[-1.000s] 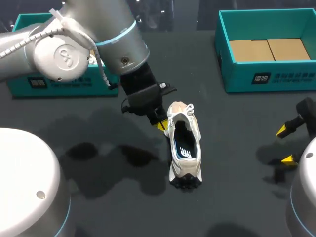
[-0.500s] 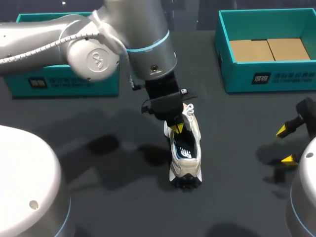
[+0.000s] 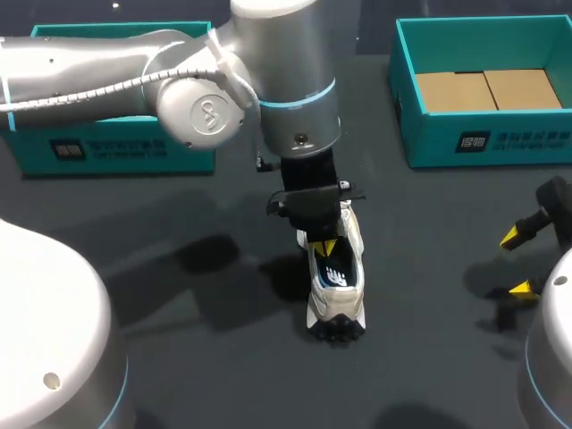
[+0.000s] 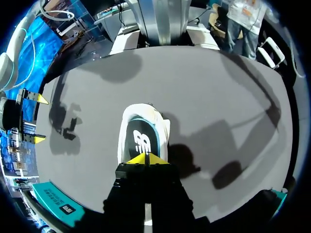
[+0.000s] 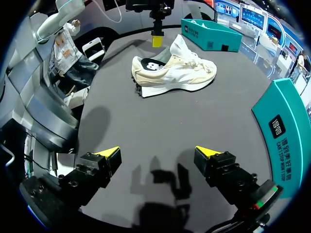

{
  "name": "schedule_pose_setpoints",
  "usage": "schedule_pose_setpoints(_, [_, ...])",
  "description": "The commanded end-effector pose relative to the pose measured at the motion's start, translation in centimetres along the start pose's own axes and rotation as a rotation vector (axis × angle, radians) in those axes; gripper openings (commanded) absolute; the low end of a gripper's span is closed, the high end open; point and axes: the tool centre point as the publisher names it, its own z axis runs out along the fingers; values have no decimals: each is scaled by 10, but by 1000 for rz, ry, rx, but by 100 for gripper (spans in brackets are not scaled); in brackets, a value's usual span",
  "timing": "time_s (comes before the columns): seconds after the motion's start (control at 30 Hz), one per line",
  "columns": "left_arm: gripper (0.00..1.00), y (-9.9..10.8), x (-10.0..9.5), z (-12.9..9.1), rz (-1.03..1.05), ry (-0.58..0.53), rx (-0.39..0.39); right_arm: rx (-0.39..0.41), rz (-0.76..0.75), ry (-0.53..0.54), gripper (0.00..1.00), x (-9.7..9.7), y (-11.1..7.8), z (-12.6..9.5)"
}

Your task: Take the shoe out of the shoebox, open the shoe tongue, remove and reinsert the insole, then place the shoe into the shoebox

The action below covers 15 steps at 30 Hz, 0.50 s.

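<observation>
Shoebox (image 3: 429,138) holds cardboard (image 3: 487,89) (shoe (image 3: 337,290) sits outside).

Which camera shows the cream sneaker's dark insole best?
The left wrist view: it looks straight down into the cream sneaker, its dark insole facing the camera. The head view shows it partly under the left arm; the right wrist view only a side-on sliver.

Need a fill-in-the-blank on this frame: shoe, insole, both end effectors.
1. The shoe stands on the ___.
2. The ___ end effector hovers over the shoe's opening, tips together.
3. The right end effector is ___, with nothing between its fingers.
4. The insole lies ___ the shoe.
Missing words: table, left, open, inside.
</observation>
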Motion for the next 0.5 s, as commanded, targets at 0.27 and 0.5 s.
schedule_pose_setpoints(0.27, [0,1,-5,25,45,67,37,1,0,-3,100,2,0,0])
schedule_pose_setpoints(0.5, [0,-10,-3,26,79,118,30,1,0,-3,100,2,0,0])
